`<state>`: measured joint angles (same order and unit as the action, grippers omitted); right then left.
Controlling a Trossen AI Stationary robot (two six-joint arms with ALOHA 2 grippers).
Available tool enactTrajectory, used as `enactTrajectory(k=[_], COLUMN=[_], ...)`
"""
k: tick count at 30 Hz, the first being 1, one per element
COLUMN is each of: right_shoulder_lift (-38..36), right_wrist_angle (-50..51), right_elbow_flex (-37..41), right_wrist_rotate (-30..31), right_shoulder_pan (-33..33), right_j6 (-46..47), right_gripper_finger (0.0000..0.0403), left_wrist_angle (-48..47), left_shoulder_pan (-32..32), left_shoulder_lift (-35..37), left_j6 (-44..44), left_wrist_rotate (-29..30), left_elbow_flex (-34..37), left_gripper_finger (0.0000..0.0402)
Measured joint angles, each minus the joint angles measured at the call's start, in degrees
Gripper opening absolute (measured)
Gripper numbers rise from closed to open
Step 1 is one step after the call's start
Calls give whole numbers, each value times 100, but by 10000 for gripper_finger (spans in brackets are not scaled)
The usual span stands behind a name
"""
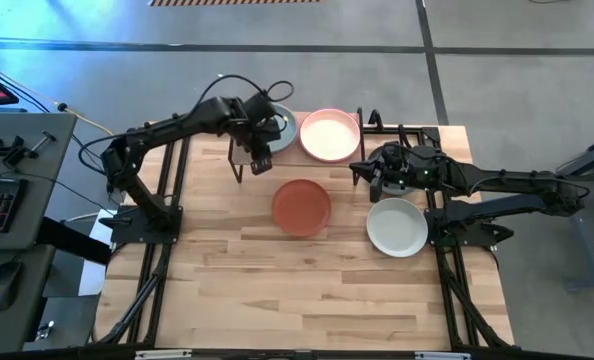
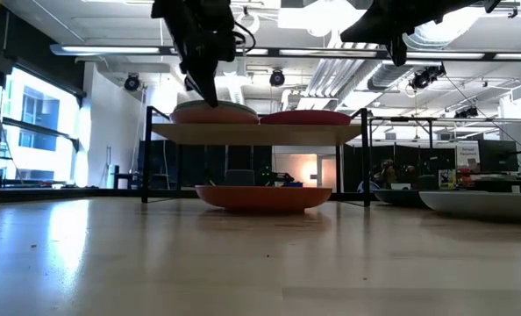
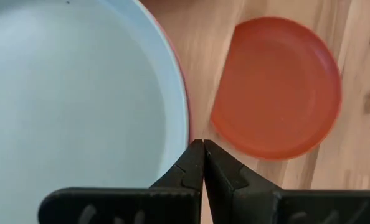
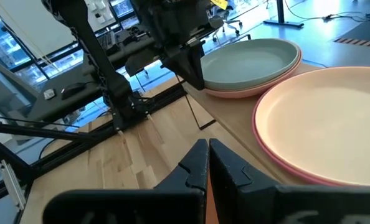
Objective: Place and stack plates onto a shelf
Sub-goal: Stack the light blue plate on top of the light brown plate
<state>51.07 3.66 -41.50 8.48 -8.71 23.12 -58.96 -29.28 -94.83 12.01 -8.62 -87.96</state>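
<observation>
Nearest on worktop (image 1: 277,290): pale grey-white plate (image 1: 396,227) & terracotta plate (image 1: 301,206), just apart. Right tool (image 1: 365,176), fingers closed, empty, betw. them & shelf (image 2: 256,132). L tool (image 1: 260,160) closed, empty, at shelf's front edge. On shelf: sage green plate (image 4: 250,62) stack, peach plate (image 1: 329,135) stack.

On the light wood shelf (image 1: 307,150) at the counter's far edge, a sage green plate (image 1: 282,128) tops a pink one beside a peach plate (image 1: 329,134) over magenta. A terracotta plate (image 1: 301,206) and a pale grey-white plate (image 1: 396,226) lie on the blond, striped counter (image 1: 277,290).
</observation>
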Motion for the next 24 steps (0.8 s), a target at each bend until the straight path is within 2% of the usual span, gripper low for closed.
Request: enactTrajectory(k=[4, 11, 15, 21, 24], right_shoulder_lift=[0, 0, 0, -2, -1], right_wrist_angle=[-1, -2, 0, 0, 0], right_elbow_flex=[0, 0, 0, 0, 0], right_wrist_rotate=[96, 100, 100, 100, 100], right_shoulder_pan=[1, 2, 3, 24, 24], right_j6=[152, 302, 390, 388, 360], right_gripper_finger=[0, 0, 0, 0, 0], left_wrist_angle=[3, 216, 373, 474, 484], left_shoulder_pan=[-85, -156, -255, -264, -267], left_shoulder_lift=[1, 0, 1, 1, 32], left_j6=[-2, -4, -243, -513, -743], left_wrist_rotate=[-344, -387, -639, -663, -1176], left_elbow_flex=[0, 2, 4, 4, 8], left_gripper_finger=[0, 0, 0, 0, 0])
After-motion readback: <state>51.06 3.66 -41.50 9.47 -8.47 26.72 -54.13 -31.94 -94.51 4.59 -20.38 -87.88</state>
